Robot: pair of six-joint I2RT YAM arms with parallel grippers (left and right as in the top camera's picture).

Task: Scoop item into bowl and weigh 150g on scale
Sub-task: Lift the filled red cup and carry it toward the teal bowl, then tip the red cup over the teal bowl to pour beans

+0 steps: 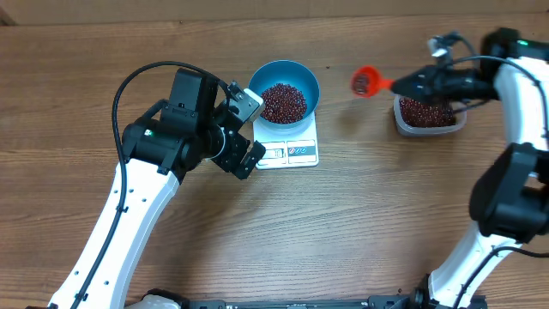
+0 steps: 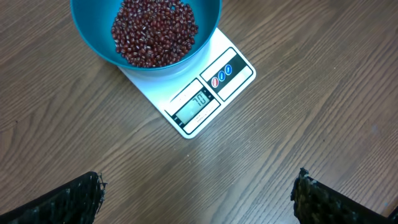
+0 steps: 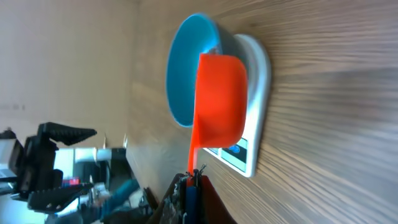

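The blue bowl [image 1: 285, 91] stands on the white scale [image 1: 290, 152] and holds a heap of dark red-brown beans [image 1: 283, 102]. In the left wrist view the bowl [image 2: 87, 31], its beans [image 2: 154, 31] and the scale [image 2: 208, 93] lie ahead, and the display shows 70. My left gripper [image 1: 250, 130] [image 2: 199, 199] stands open just left of the scale, with nothing between its fingers. My right gripper [image 1: 413, 84] [image 3: 194, 180] is shut on the handle of a red scoop [image 1: 365, 82] [image 3: 217, 99], held in the air between the bowl [image 3: 183, 74] and a tub, with dark beans inside.
A clear plastic tub [image 1: 430, 114] with more beans sits at the right, under the right arm. The left arm's black wrist and cable [image 1: 184, 112] lie just left of the scale. Bare wooden table [image 1: 343, 223] fills the front.
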